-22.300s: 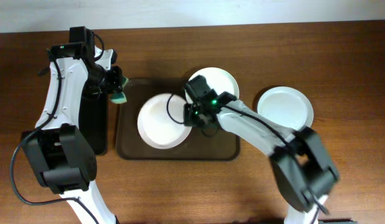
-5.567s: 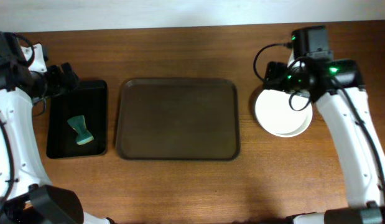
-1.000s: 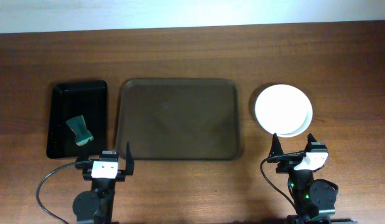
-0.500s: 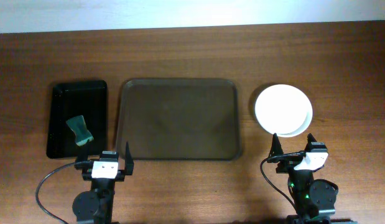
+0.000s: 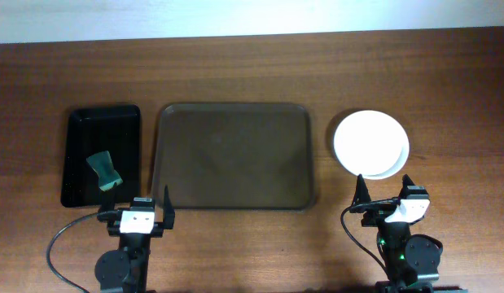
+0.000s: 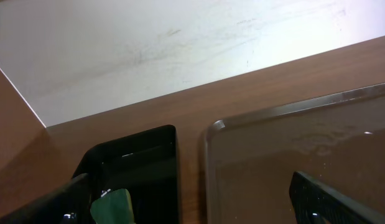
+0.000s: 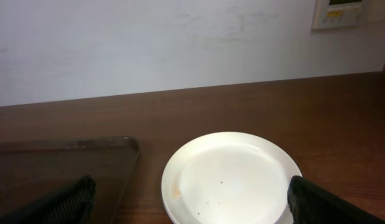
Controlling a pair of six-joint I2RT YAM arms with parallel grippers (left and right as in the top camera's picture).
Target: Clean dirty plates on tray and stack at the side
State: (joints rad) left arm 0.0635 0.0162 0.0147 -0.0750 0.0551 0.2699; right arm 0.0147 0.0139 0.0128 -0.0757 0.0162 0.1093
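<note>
At three o'clock of the tray (image 5: pixel 233 155), the plates (image 5: pixel 371 144) sit stacked on the tabletop (image 5: pixel 235 73), just beside its rim. The tray is bare; it carried plates some twenty seconds back. Change noted: both arms, out over the work five seconds ago, are now folded home at six o'clock. The left gripper (image 5: pixel 136 208) and right gripper (image 5: pixel 385 194) stand with jaws spread wide, holding nothing. The sponge (image 5: pixel 105 170) lies in the black tray (image 5: pixel 72 155) at nine o'clock. Judgement: task appears complete, though faint specks show on the uppermost plate.
</note>
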